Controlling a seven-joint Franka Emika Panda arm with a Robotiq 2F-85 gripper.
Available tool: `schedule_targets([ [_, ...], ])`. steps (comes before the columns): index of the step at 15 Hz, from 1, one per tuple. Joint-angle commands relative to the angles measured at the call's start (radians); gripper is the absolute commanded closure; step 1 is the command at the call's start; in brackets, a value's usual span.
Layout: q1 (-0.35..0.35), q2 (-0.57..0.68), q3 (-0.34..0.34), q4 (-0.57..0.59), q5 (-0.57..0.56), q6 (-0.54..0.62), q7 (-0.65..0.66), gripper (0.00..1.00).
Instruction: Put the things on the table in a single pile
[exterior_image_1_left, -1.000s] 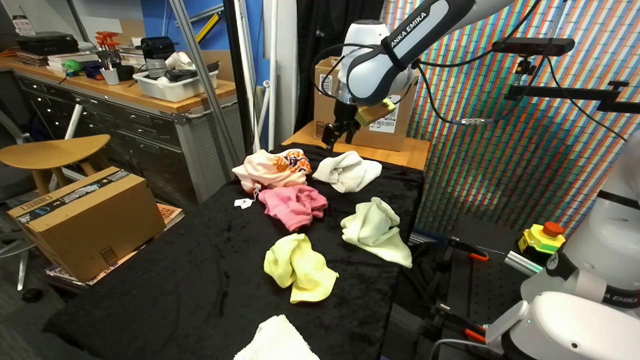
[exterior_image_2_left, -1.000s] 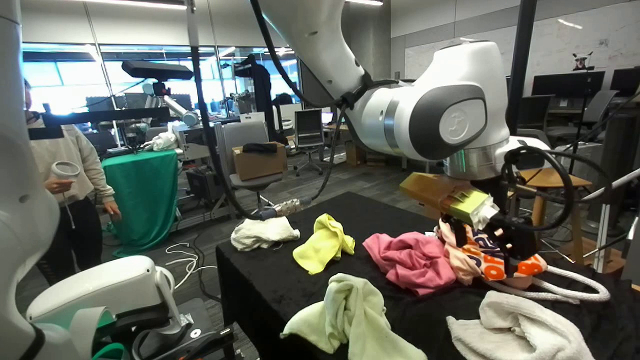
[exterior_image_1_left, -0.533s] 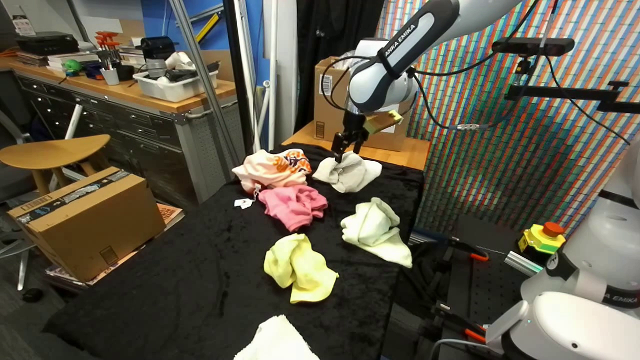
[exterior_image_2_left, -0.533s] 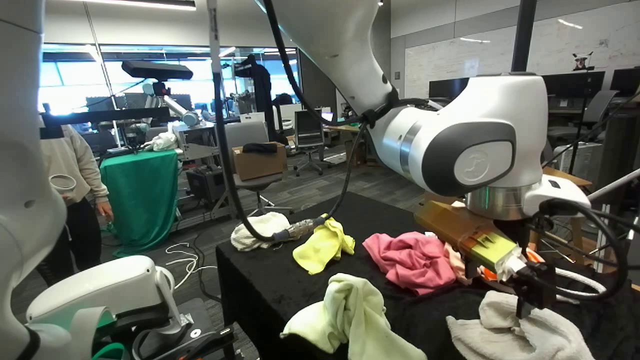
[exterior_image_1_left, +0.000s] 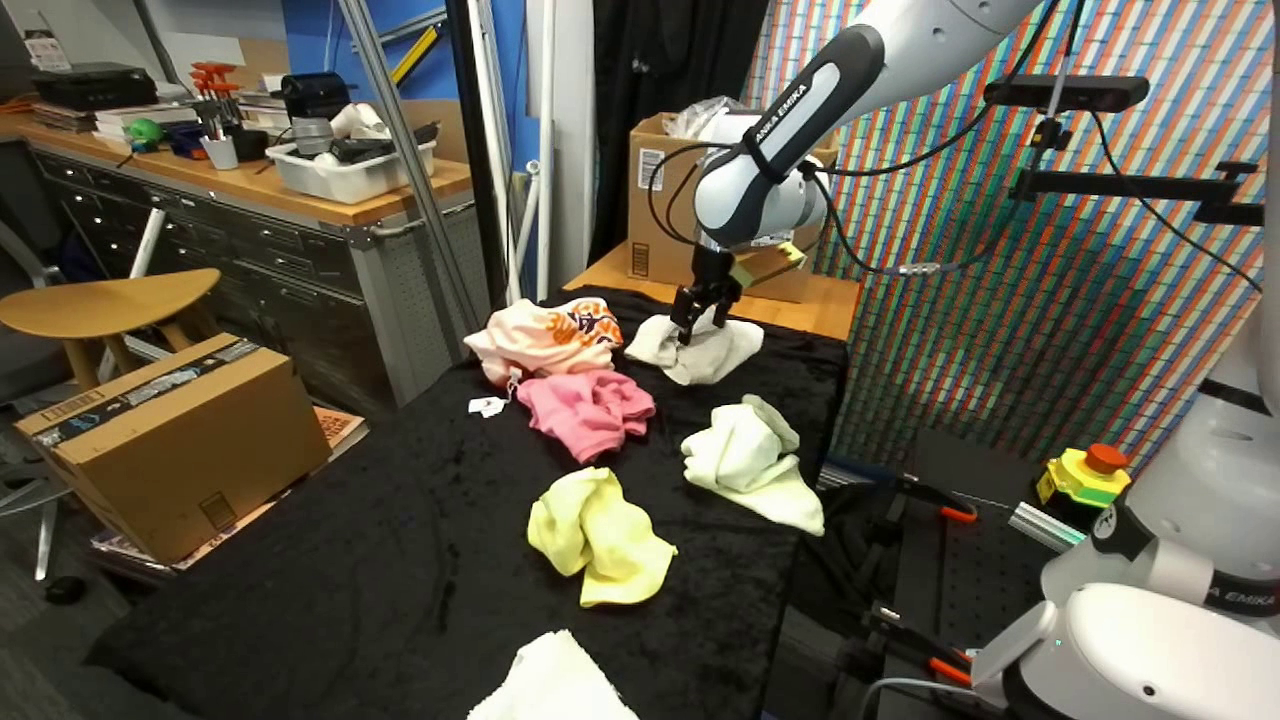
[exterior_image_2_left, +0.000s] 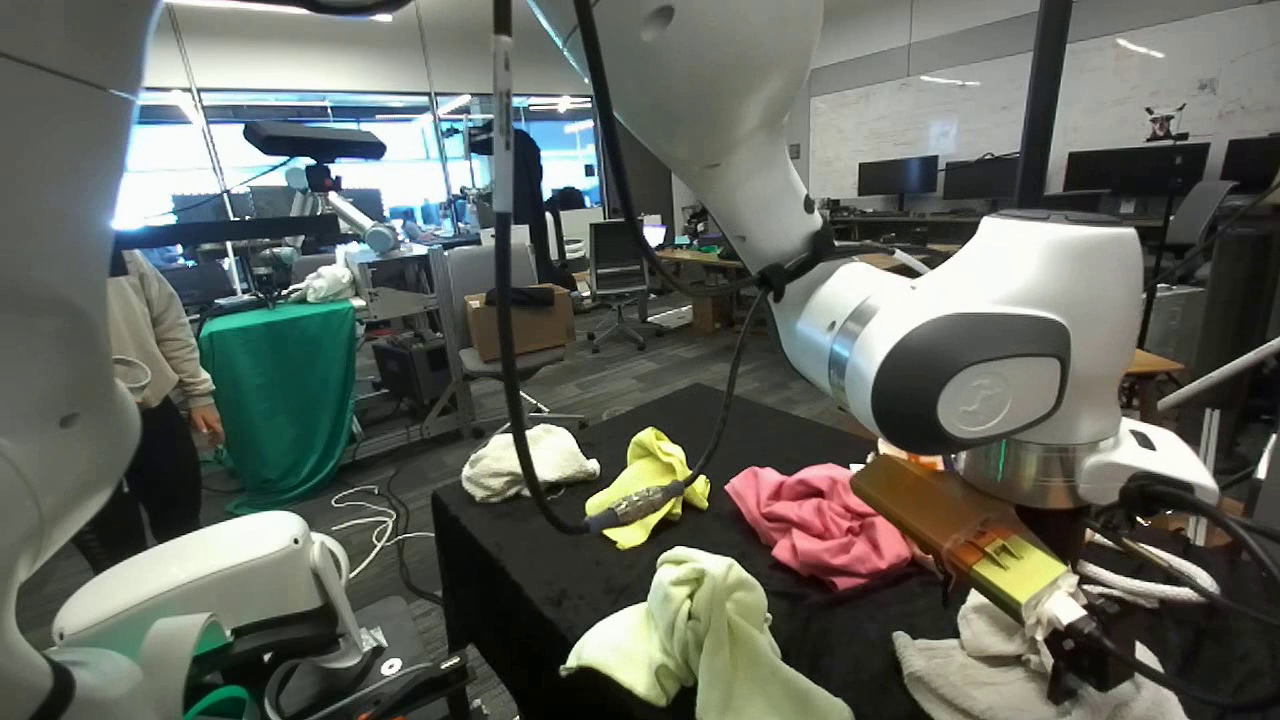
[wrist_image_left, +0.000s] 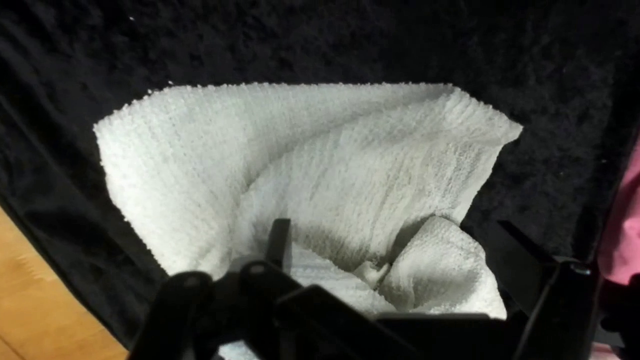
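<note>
White cloth (wrist_image_left: 310, 175) lies beneath the spread pincer (wrist_image_left: 395, 227).

Six cloths (exterior_image_1_left: 602, 540), one black-covered table (exterior_image_1_left: 390, 570)

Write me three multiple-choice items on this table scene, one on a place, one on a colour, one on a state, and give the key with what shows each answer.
1. Where is the gripper?
A) Over the pale green cloth
B) Over the white cloth beside the peach bundle
C) Over the floor

2. What colour is the rag between the pink bundle and the other white cloth?
A) Blue
B) Brown
C) Yellow

3. How does the gripper stand?
A) Open
B) Fully shut
C) Shut on the pink bundle

Key:
1. B: both exterior views show it low over that cloth, and the wrist view looks down on it.
2. C: the rag shows bright yellow in both exterior views.
3. A: the wrist view shows the fingers spread wide apart.
</note>
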Motion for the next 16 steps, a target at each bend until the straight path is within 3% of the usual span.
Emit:
schedule_targets([
  [1,-0.010,0.034,-0.001,0.038,-0.011,-0.002,-0.018,0.00],
  [12,0.010,0.041,-0.085,0.070,-0.151,0.023,0.018,0.00],
  [16,-0.009,0.059,-0.064,0.093,-0.139,0.025,-0.001,0.00],
])
